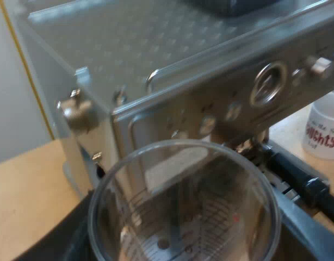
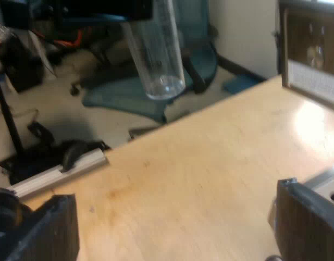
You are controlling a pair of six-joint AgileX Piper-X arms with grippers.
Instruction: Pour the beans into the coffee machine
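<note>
Wooden table [image 2: 199, 163] lay under my spread right pincer [image 2: 178, 231], and my left pincer [image 1: 184, 242] pinched the measuring glass [image 1: 183, 201] before the espresso machine [image 1: 210, 92], base toward six o'clock, probably against spilling.

I see pale wooden table [image 2: 199, 163], far beyond it a teal office chair [image 2: 118, 100], beige floor [image 2: 47, 103], possibly a dark cabinet [image 2: 311, 49]

Left gripper [image 1: 183, 234] clamped on measuring glass [image 1: 183, 179], dark fingers [image 1: 69, 244] at the glass's 8 and 4 o'clock, mouth of glass facing the wrist. Right gripper [image 2: 175, 201] spread wide, fingers [image 2: 47, 231] at 9 and 3 o'clock of the gap.
</note>
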